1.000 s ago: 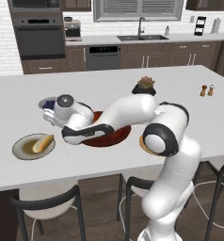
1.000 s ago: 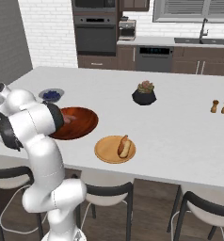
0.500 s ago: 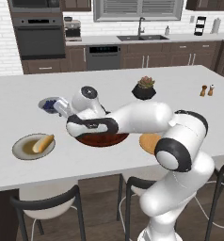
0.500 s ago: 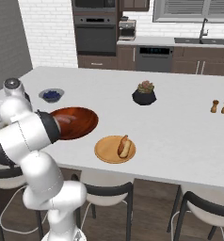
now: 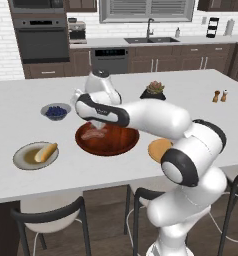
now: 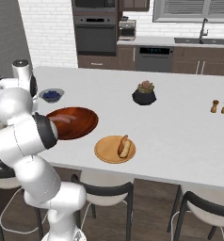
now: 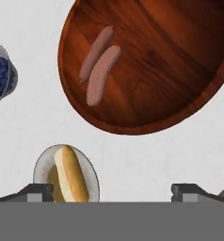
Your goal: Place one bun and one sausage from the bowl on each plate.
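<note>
My arm has swung back from the grey-rimmed plate (image 7: 66, 176), now carrying a bun (image 7: 70, 173), and my tool (image 7: 113, 189) hangs released above the bowl (image 7: 180, 66), two sausages (image 7: 100, 66) at its ten o'clock, next to fetch.

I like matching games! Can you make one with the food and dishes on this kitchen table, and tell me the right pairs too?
Things:
1. two sausages
2. bun
3. blueberries
4. potted plant

Places:
A. on the grey-rimmed plate
B. in the small grey bowl
C. in the wooden bowl
D. straight on the white table, near its middle

Pairs: 1-C, 2-A, 3-B, 4-D
</note>
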